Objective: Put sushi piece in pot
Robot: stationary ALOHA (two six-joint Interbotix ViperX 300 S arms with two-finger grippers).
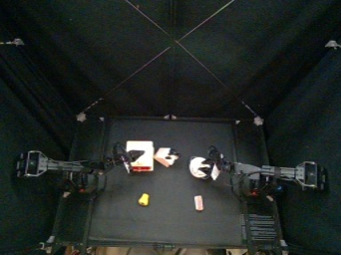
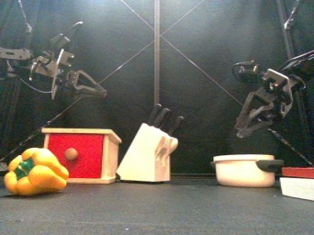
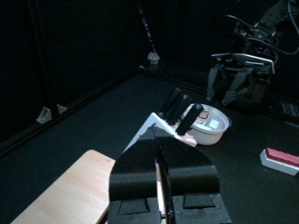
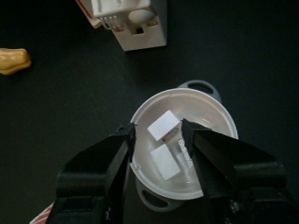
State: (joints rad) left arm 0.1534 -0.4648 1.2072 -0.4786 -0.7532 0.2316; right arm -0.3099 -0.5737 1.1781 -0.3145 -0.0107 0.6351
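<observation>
The sushi piece, small, salmon-orange and white, lies on the table near its front edge; it also shows at the right edge of the front view and in the left wrist view. The pot is a round whitish vessel with side handles, right of centre. My right gripper hangs open and empty straight above the pot, a little above its rim in the front view. My left gripper is shut and empty, raised above the boxy object at the left.
A boxy red-and-wood object stands at the left with a white knife block beside it. A yellow pepper lump lies front left. Black curtains close in all sides.
</observation>
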